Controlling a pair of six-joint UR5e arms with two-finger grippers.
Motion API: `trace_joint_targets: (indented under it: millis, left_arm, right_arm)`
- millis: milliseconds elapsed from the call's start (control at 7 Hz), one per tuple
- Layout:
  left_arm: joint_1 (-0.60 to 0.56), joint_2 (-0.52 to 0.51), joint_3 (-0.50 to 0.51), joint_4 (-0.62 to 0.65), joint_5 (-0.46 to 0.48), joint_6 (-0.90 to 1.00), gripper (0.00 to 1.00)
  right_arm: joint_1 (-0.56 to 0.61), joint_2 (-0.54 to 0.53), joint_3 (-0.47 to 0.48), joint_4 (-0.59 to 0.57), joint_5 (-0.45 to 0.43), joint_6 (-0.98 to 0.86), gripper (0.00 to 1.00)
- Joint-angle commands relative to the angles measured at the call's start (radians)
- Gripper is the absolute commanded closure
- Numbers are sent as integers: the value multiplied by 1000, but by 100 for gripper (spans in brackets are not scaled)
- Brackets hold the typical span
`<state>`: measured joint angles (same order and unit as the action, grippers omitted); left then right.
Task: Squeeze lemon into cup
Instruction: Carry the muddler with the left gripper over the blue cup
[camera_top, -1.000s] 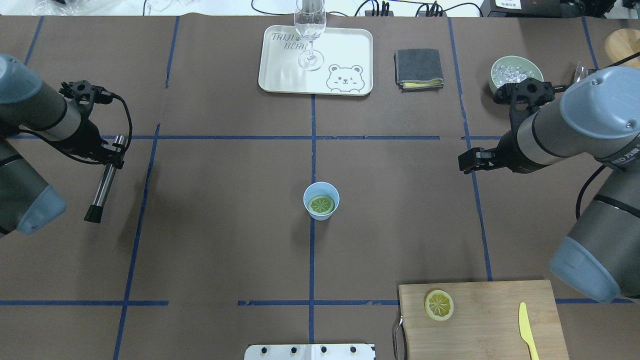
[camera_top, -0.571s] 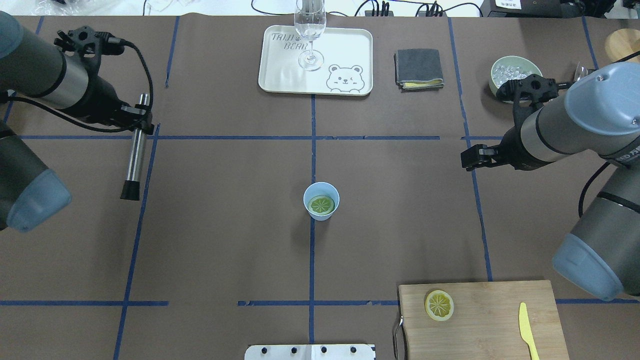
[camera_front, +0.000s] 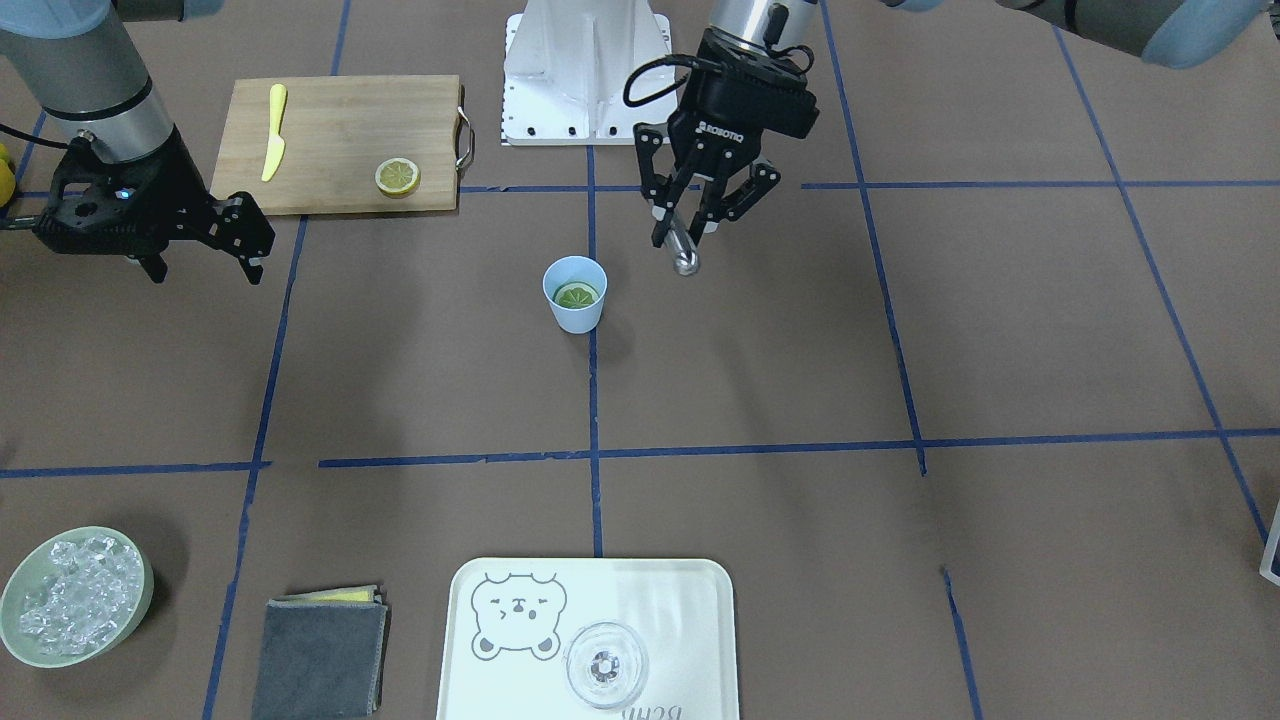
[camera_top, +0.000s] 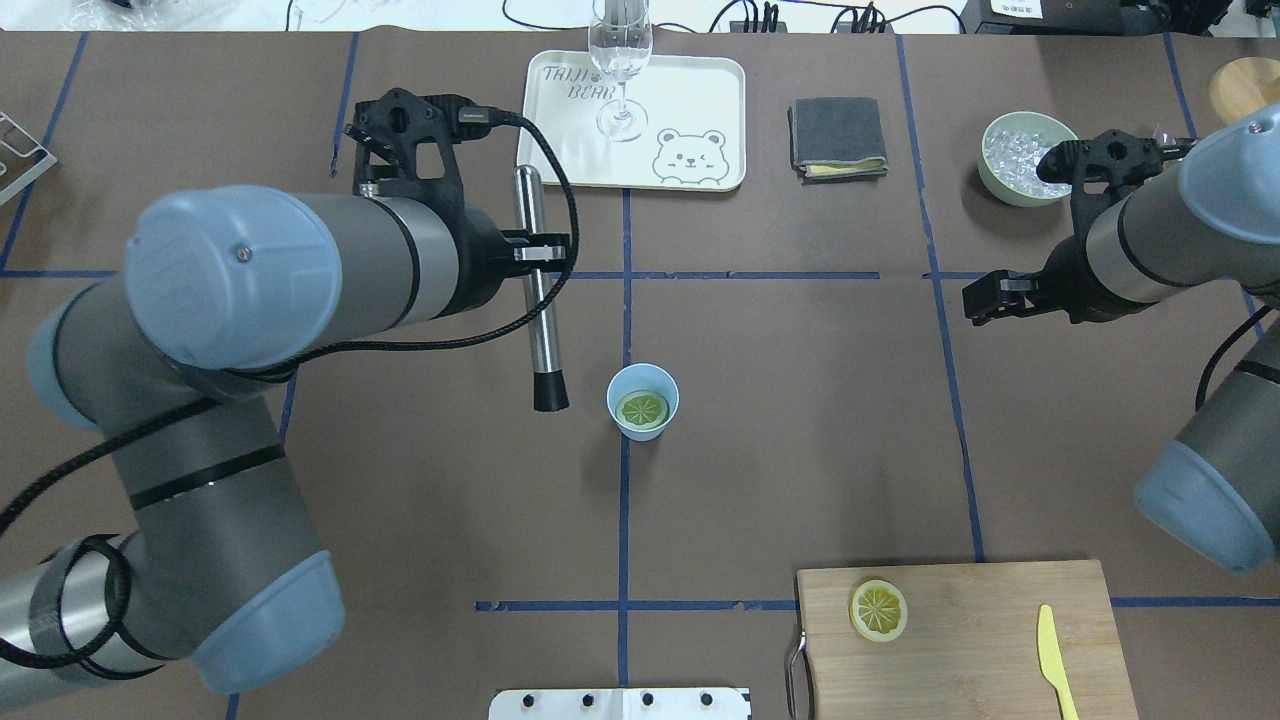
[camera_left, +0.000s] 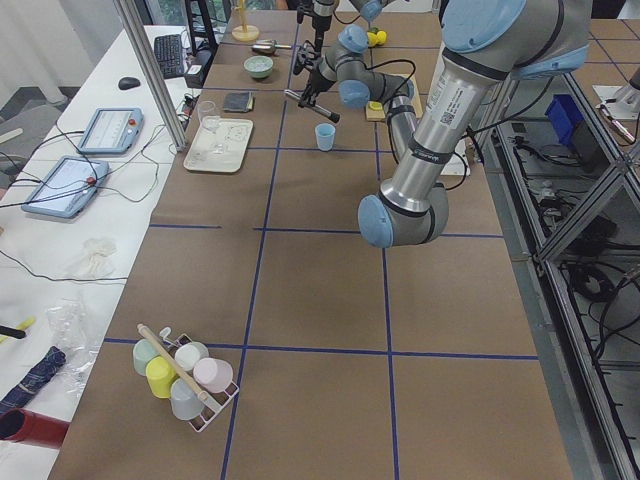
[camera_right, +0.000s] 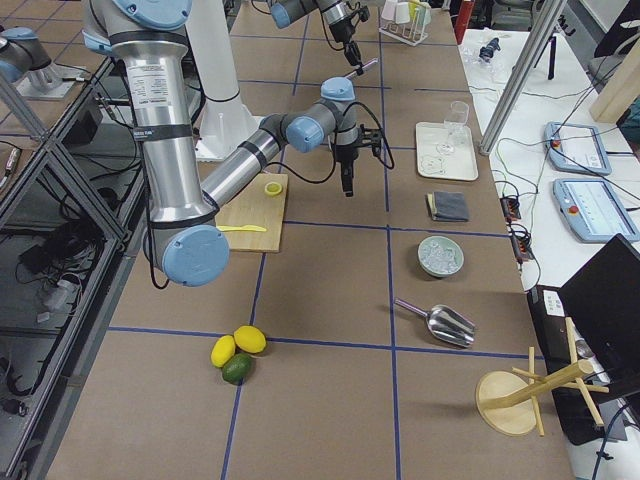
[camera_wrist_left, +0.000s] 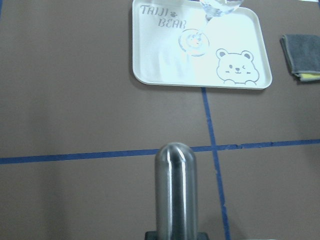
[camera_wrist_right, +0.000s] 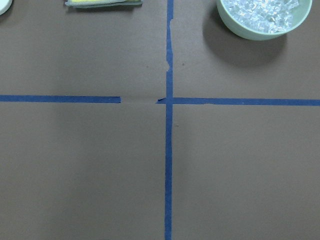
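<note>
The light-blue cup (camera_top: 630, 428) stands at the table's middle, also in the front view (camera_front: 575, 315). A lemon slice (camera_top: 642, 409) lies flat inside it. A second slice (camera_top: 879, 610) lies on the wooden cutting board (camera_top: 980, 650). My left gripper (camera_top: 541, 256) is shut on a steel muddler (camera_top: 541, 330) around its middle. The muddler's black end hangs just left of the cup, above the table. Its round steel end shows in the left wrist view (camera_wrist_left: 174, 190). My right gripper (camera_top: 970, 300) is open and empty, well to the right of the cup.
A white bear tray (camera_top: 700, 100) with a wine glass (camera_top: 620, 60) sits at the far middle. A grey cloth (camera_top: 838, 137) and a green bowl of ice (camera_top: 1025, 150) lie far right. A yellow knife (camera_top: 1050, 650) lies on the board.
My left arm swung in from the table's left edge towards the middle, carrying the muddler up beside the cup. My right arm drew back a little to the right.
</note>
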<state>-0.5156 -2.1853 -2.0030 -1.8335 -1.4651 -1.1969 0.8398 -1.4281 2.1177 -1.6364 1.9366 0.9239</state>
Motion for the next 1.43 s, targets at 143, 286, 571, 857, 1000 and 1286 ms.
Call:
trace_joint_targets:
  millis: [143, 286, 571, 857, 1000, 1286]
  left_arm:
    - [40, -14, 118, -378, 150, 178, 100]
    - [69, -19, 122, -395, 235, 327, 100]
    - [164, -8, 154, -505, 528, 373, 100]
    - [238, -14, 234, -558, 684, 384, 100]
    - [265, -14, 271, -560, 740, 384, 100]
    - [275, -16, 308, -566, 773, 378, 100]
  right_arm:
    - [39, -17, -21, 1, 31, -45, 0]
    - [41, -18, -21, 1, 31, -48, 0]
    - [41, -18, -22, 1, 31, -48, 0]
    - [42, -18, -22, 1, 38, -50, 0]
    - [41, -18, -28, 1, 44, -50, 0]
    - [41, -18, -30, 1, 53, -50, 0]
